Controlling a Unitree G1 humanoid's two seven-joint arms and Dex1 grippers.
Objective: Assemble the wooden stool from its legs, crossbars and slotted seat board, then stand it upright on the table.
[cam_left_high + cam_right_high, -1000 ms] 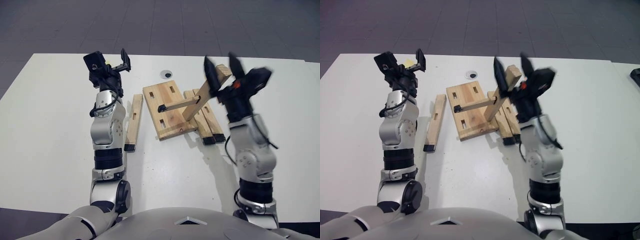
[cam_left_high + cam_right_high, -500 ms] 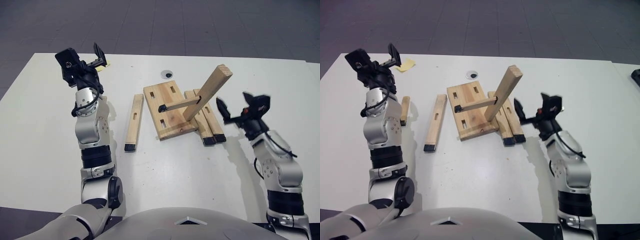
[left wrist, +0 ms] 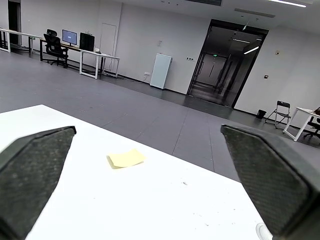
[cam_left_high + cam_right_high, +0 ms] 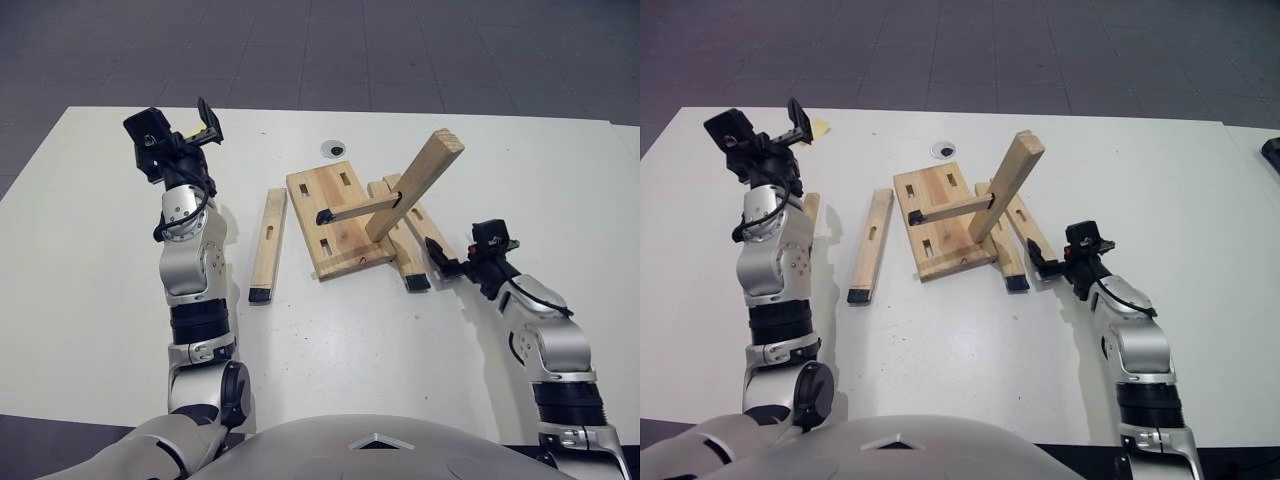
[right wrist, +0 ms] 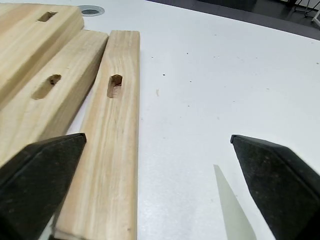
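Right gripper sits low at the near right, spread wide and holding nothing. Its wrist view shows one finger over the near end of the outer leg and the other over bare table; I can't tell if it touches. That view also shows the slots in both flat legs, which are hard to see from the head. There is plenty of open table near and right of it. The inner flat leg lies against the seat board, which is flat at mid-table. A tilted leg rises from the board's right edge, leaning far-right, with a crossbar sticking out left over the board. A loose leg lies flat to the board's left, apart from it. The right eye view shows a short wood piece beside the left arm. Left gripper is raised at the far left, fully spread and empty, near the far edge. A yellow note lies past it, with a round table hole beyond the board.
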